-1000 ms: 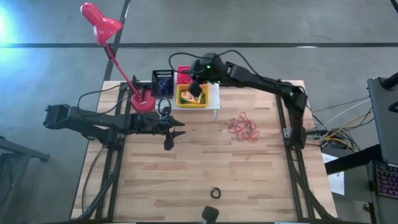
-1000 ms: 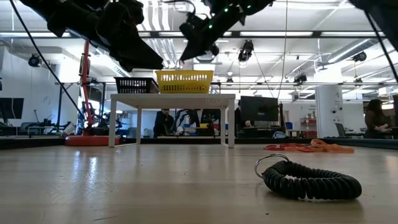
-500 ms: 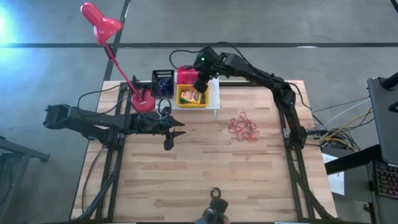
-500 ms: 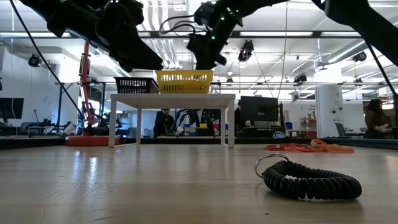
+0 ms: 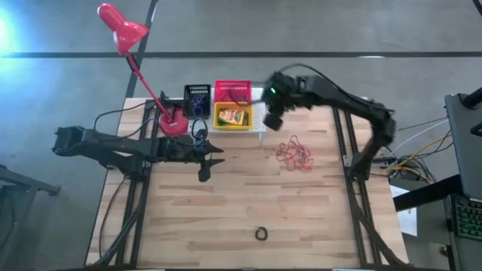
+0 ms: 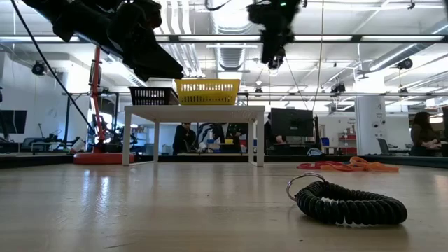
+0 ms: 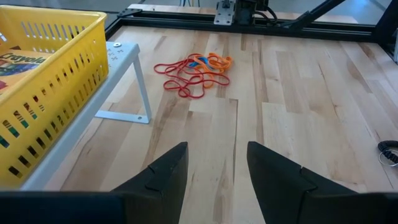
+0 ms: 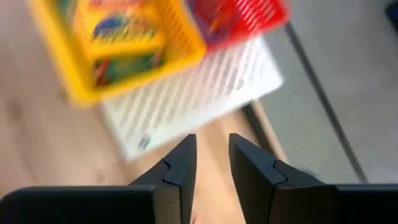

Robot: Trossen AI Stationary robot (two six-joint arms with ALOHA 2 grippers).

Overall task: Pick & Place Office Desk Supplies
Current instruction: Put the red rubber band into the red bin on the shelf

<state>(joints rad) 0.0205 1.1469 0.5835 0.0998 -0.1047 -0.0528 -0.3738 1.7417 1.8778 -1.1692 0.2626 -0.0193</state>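
On the white perforated stand at the table's far side stand a yellow mesh basket, a red one and a black one. A crayon box lies in the yellow basket. Red-orange rubber bands lie heaped on the table right of the stand. A black coiled ring lies near the front edge. My right gripper hangs open above the stand's right end, pointing down, with nothing between its fingers. My left gripper stands open over the table left of centre, holding nothing.
A red desk lamp stands on its base left of the black basket. Bare wood lies between the rubber bands and the coiled ring. In the low view the room behind shows desks and people.
My right gripper has drawn away from above the yellow basket toward the table's right edge, staying at about the same height and turning. The crayon box now lies uncovered in the yellow basket.
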